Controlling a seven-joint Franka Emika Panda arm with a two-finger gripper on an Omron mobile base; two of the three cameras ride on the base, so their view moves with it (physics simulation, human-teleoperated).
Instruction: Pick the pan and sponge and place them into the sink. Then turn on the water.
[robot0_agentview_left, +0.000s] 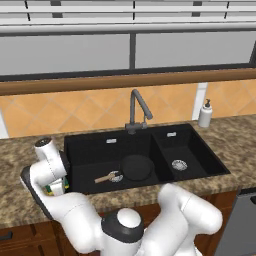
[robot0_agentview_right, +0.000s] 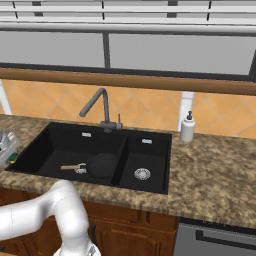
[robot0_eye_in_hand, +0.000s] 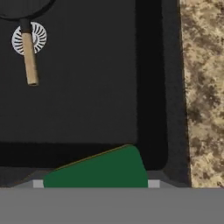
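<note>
My pincer (robot0_agentview_left: 57, 187) grips the sponge (robot0_eye_in_hand: 98, 169), green face up, over the left edge of the sink (robot0_agentview_left: 90, 145) so I can let it fall into the big basin rather than onto the counter (robot0_agentview_left: 20, 200). The pan (robot0_agentview_left: 136, 167) already lies in that basin, its wooden handle across the drain. The faucet (robot0_agentview_left: 136, 107) looks dry; water comes last, I judge.

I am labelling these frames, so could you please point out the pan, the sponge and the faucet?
pan (robot0_agentview_left: 136, 167), left base view, centre of its black bowl.
sponge (robot0_eye_in_hand: 98, 170), hand view, middle of its green face.
faucet (robot0_agentview_right: 104, 107), right base view, its upright grey neck.
</note>
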